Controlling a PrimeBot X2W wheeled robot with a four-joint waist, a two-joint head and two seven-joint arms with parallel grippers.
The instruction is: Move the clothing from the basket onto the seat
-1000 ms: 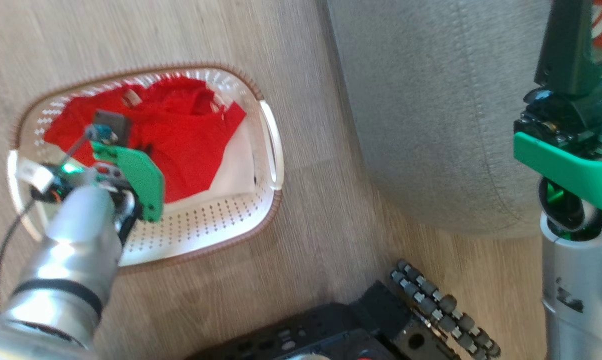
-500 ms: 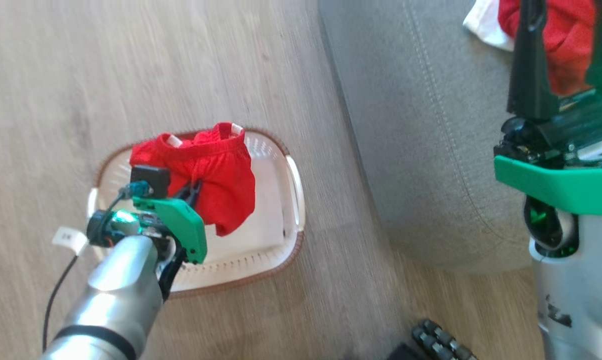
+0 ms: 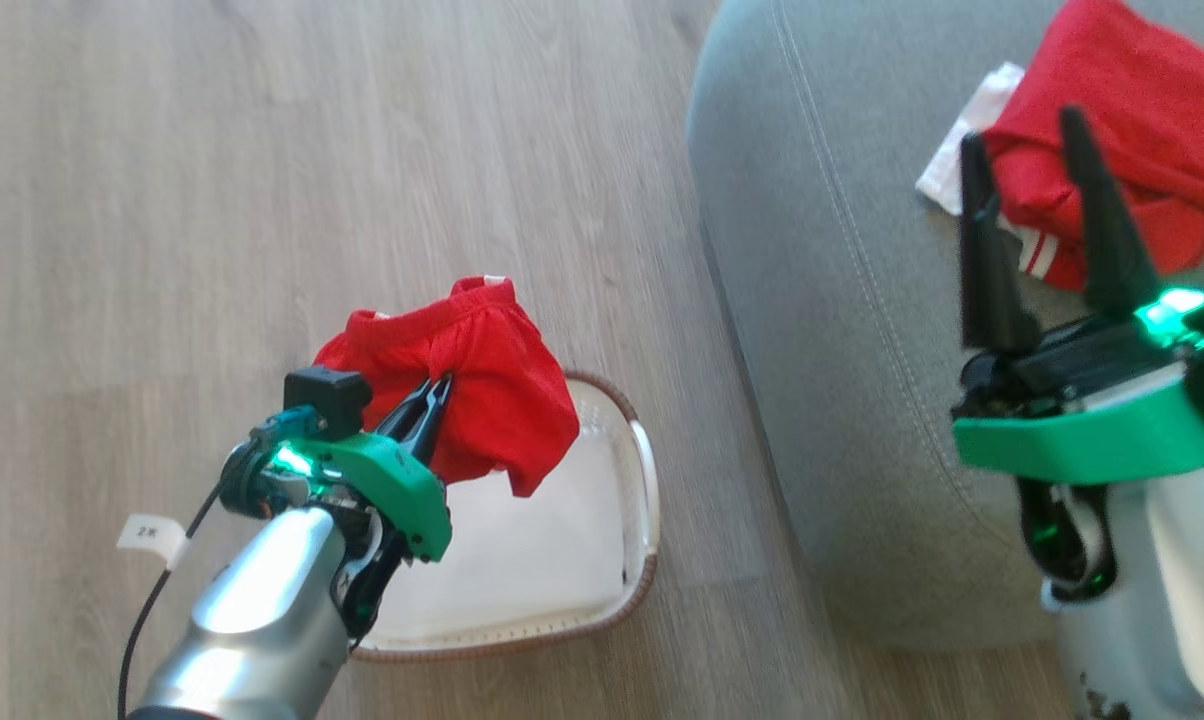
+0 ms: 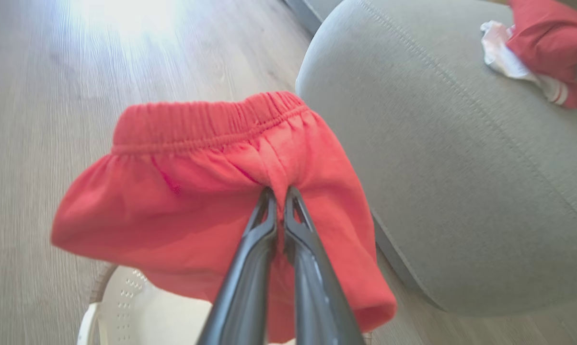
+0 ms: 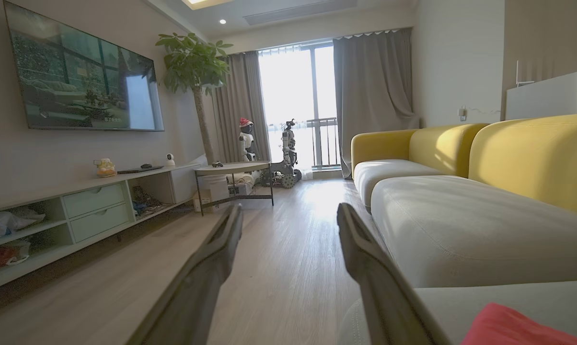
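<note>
Clothing [image 3: 502, 400] hangs above basket [image 3: 648, 520], pinched in closed left tool [image 3: 440, 384]; right tool [image 3: 1020, 130] gapes empty.

A small white tag [image 3: 150, 533] on a black cable [image 3: 134, 640] is being shown bearing "2" and a blurred second character.

Head camera looks down on basket [image 3: 562, 560] and seat [image 3: 812, 300]; left wrist, close in, shares both; right wrist faces level along the seat.
</note>
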